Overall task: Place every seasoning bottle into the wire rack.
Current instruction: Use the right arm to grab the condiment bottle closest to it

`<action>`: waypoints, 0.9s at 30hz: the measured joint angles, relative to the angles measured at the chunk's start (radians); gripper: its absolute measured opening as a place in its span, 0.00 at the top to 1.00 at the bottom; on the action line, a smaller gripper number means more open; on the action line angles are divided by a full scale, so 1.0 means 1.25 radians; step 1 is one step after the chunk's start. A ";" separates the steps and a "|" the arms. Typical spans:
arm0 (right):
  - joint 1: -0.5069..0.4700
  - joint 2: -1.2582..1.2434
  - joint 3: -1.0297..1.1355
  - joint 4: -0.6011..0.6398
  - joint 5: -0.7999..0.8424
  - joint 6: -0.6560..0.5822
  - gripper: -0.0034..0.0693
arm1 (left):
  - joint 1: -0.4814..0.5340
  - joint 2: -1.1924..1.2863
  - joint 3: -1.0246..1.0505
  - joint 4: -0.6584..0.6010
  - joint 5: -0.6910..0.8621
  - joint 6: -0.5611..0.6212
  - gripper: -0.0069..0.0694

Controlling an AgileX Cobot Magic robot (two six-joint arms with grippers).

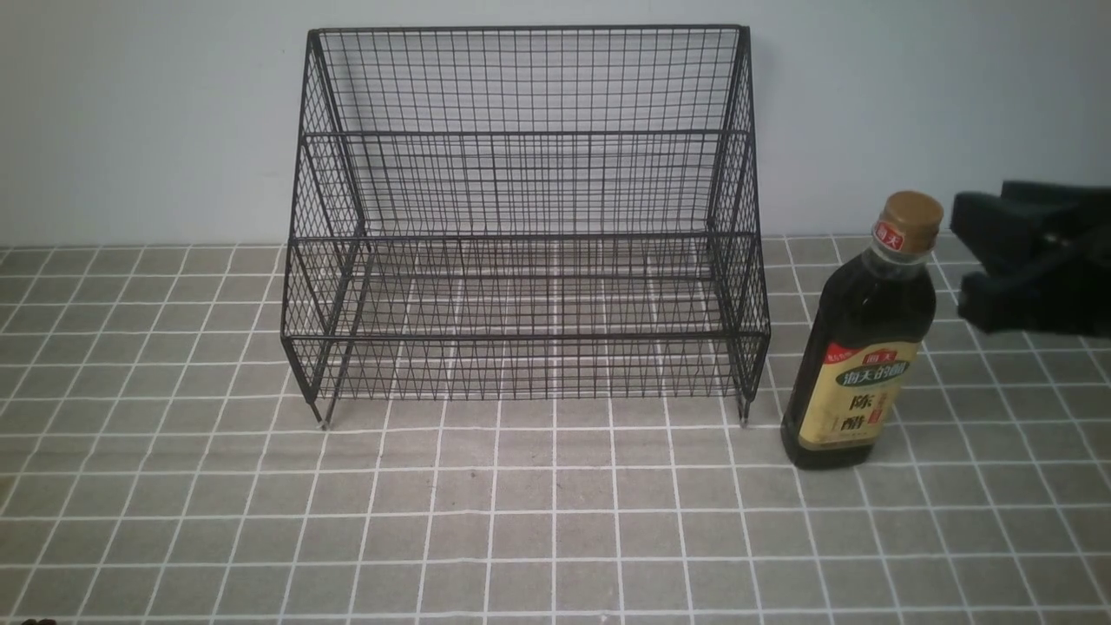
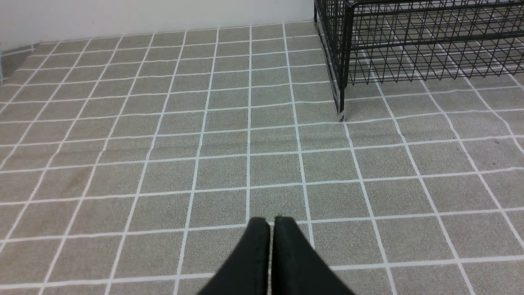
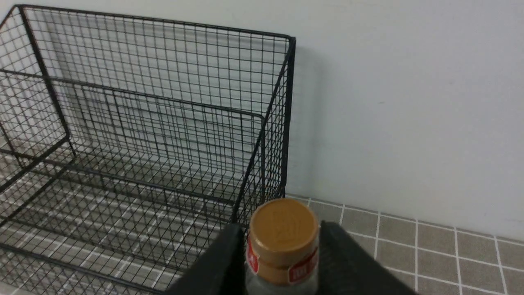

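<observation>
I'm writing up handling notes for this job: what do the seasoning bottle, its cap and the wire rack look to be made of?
The seasoning bottle is dark and glossy with highlights, probably glass, though plastic is possible. Its tan-gold cap looks like smooth plastic, but could be coated metal. The wire rack looks like black-coated metal, judging by its thin, straight wires.

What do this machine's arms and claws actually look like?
The right gripper is dark, near-black, with blunt, chunky shapes, blurred at close range. The left gripper shows only two dark, tapering fingertips. No cables or markings can be made out, and the arms themselves can't be told.
</observation>
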 joint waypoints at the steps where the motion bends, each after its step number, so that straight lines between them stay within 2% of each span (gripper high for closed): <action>1: 0.000 0.019 -0.013 0.000 -0.015 0.000 0.46 | 0.000 0.000 0.000 0.000 0.000 0.000 0.92; 5: 0.000 0.069 -0.053 -0.005 -0.026 -0.001 0.25 | 0.000 0.000 0.000 0.000 0.000 0.000 0.92; 8: 0.000 0.103 -0.075 -0.006 -0.022 -0.002 0.18 | 0.000 0.000 0.000 0.000 0.000 0.000 0.92; 19: 0.000 0.227 -0.089 -0.005 -0.019 -0.002 0.15 | 0.000 0.000 0.000 0.000 0.000 0.000 0.92; 21: 0.000 0.249 -0.089 -0.005 -0.019 -0.002 0.17 | 0.000 0.000 0.000 0.000 0.000 0.000 0.92; 23: 0.000 0.271 -0.089 -0.006 -0.025 -0.004 0.26 | 0.000 0.000 0.000 0.000 0.000 0.000 0.92; 25: 0.001 0.275 -0.089 -0.010 -0.031 -0.012 0.44 | 0.000 0.000 0.000 0.000 0.000 0.000 0.92; 26: 0.001 0.274 -0.091 -0.009 -0.030 -0.012 0.49 | 0.000 0.000 0.000 0.000 0.000 0.000 0.92; 27: 0.002 0.270 -0.091 -0.008 -0.027 -0.017 0.49 | 0.000 0.000 0.000 0.000 0.000 0.000 0.92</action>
